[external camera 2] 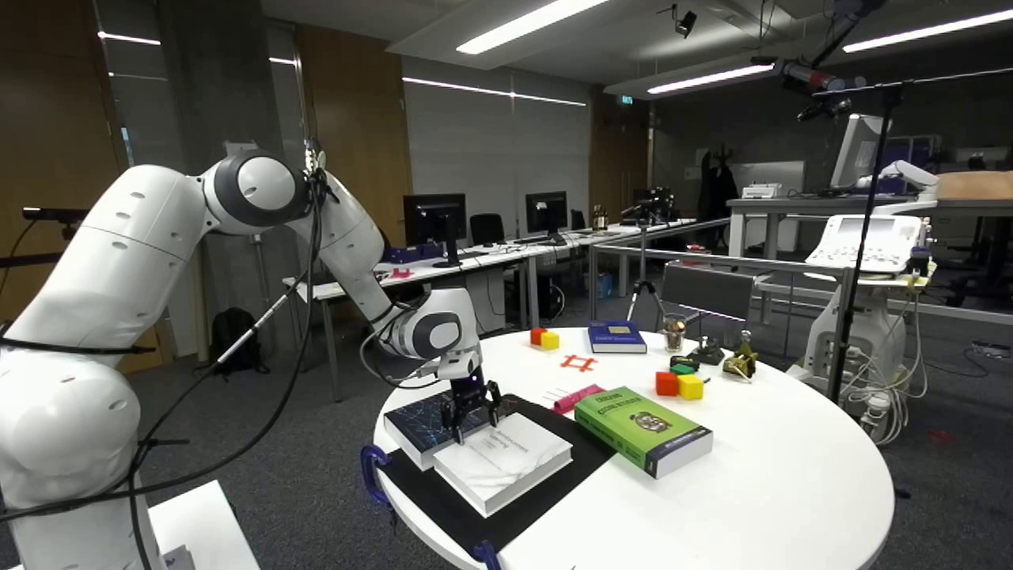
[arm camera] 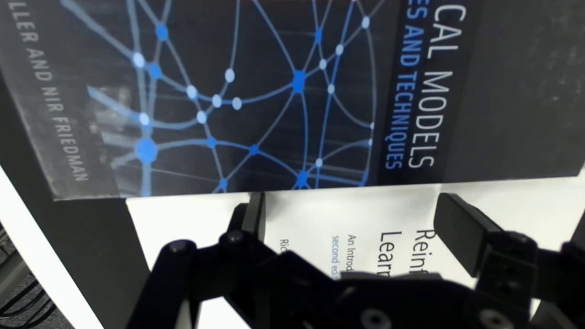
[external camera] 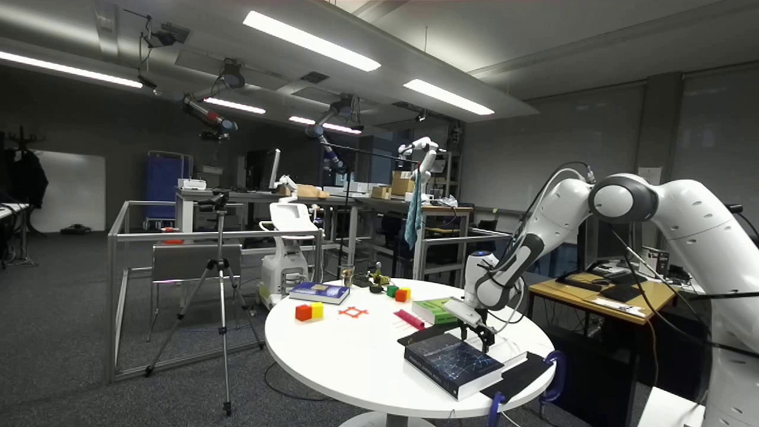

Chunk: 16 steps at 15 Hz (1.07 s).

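My gripper [arm camera: 352,200] points down, fingers [arm camera: 459,233] spread wide and well apart, grasping nothing. They hang low at the white book [external camera 2: 506,455], along the edge facing the dark book [arm camera: 265,114]; whether they touch either one, I cannot tell. White one lies flat, cover up, title "Reinforcement Learning" partly legible in the wrist view. Dark one also flat, just beside it, blue node-and-line pattern on the cover, "AND TECHNIQUES" readable in the wrist view; whether the two books touch is unclear. White book rests on a black mat [external camera 2: 427,492], dark one at least partly over it, near the rim of the round white table [external camera 2: 775,491]. Blue clamps [external camera 2: 487,552] on the table edge there, in both exterior views. Just beside the mat: a thick green book [external camera 2: 645,427], cover up, with a pink roll [external camera 2: 577,398] near it. Farther out: a red hash-shaped frame [external camera 2: 578,362], a blue book [external camera 2: 616,339] lying flat, a glass [external camera 2: 673,332], and coloured blocks [external camera 2: 666,385] in two groups well apart, red and yellow showing in each.
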### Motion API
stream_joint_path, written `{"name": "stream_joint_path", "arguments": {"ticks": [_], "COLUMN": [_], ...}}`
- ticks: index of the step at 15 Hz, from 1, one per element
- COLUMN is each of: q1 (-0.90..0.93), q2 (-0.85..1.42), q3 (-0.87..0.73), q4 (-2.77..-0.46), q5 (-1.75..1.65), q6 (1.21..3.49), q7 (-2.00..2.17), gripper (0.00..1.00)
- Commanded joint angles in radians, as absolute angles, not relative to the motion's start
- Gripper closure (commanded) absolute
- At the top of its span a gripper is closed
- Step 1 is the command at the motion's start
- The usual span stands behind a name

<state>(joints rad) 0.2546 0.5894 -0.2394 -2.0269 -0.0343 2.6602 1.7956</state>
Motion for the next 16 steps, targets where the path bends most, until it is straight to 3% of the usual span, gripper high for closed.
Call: {"name": "stream_joint_path", "arguments": {"ticks": [1,16], "q1": [0.261,0.249], "q2": [0.584,0.587], "q3": [-0.227,-0.162], "q4": [-2.027,-2.028], "q5": [-0.053,-0.027], "q6": [2.645,2.646], "q7": [1.812,1.776], "gripper": [0.0,0.0]}}
